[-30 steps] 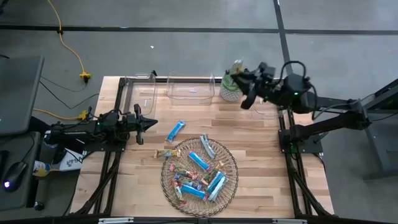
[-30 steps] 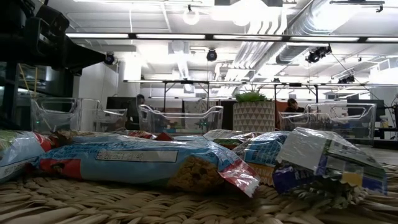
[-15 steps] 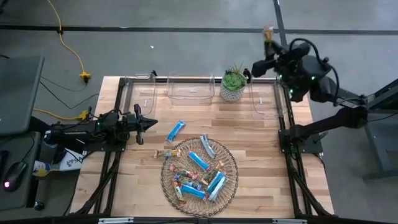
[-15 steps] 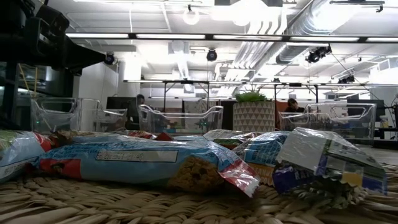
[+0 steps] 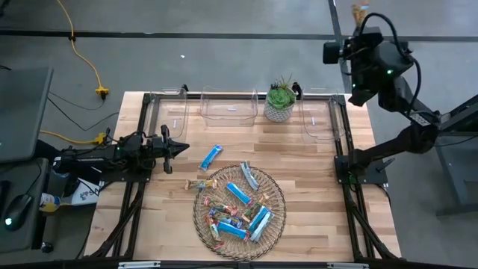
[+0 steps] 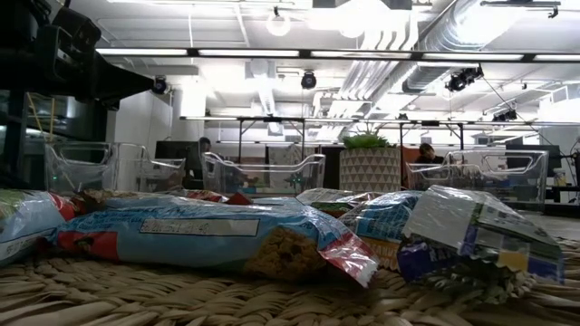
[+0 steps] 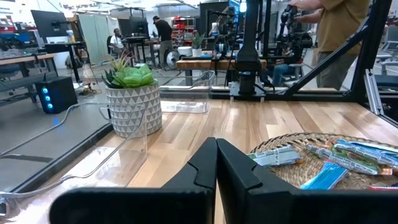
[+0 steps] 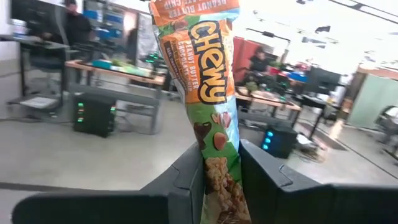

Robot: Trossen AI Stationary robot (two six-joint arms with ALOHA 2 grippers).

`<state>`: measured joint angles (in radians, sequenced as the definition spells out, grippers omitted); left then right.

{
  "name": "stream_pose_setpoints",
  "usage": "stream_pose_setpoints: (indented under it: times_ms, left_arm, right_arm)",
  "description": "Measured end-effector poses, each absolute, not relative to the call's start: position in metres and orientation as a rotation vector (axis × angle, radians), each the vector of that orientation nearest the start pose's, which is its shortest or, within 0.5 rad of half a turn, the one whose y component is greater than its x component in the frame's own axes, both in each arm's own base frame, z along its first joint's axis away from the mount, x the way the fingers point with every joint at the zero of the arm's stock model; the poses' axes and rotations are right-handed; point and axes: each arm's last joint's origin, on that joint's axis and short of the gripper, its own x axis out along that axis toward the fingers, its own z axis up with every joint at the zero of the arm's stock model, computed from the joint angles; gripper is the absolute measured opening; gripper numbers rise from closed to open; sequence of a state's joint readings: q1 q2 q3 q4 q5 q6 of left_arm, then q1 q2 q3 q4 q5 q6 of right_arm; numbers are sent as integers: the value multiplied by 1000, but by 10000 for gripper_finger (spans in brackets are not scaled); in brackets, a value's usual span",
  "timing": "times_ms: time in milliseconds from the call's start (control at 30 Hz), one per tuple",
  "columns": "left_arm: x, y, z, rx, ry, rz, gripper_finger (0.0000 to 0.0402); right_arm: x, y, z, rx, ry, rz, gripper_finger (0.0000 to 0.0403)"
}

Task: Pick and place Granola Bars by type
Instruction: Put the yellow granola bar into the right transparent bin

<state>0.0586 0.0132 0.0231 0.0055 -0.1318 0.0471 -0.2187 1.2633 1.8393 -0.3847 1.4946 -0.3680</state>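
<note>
My right gripper (image 5: 358, 20) is raised high beyond the table's far right corner, shut on an orange-and-green granola bar (image 8: 208, 74). At the table's left edge my left gripper (image 5: 184, 149) waits, shut and empty; its wrist view shows the fingers (image 7: 216, 149) closed together. Several blue, tan and silvery granola bars lie in the round woven basket (image 5: 278, 196) near the front. A blue bar (image 5: 211, 157) lies flat on the wood behind the basket, toward its left side. A tan bar (image 5: 200, 184) lies at the basket's left rim. My right gripper pinches the bar's lower part (image 8: 219, 163) between its two fingers, one on each long edge of the wrapper. The longer printed end (image 8: 199, 37) stands out well past the fingertips. The bar is lifted clear, high above the table.
Three clear bins (image 5: 168, 112) (image 5: 228, 106) (image 5: 317, 116) stand along the far edge, with a small potted plant (image 5: 280, 99) between the middle and right ones. Mostly bare wood lies between the bins and the basket. People and desks show in the room beyond.
My right gripper has risen from beside the plant and swung toward the far right, out past the table's far edge. It has turned and rolled on the way. The granola bar has stayed in its hold.
</note>
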Motion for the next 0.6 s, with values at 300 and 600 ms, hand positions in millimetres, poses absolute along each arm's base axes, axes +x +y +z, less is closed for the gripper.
stream_pose_setpoints:
  times_ms: [300,600]
  left_arm:
    - [96,9,171,46,-11,191,3]
    - [96,9,171,46,-11,190,3]
  right_arm:
    - [165,-73,556,-132,144,-1773,78]
    - [165,-73,556,-126,136,-1774,78]
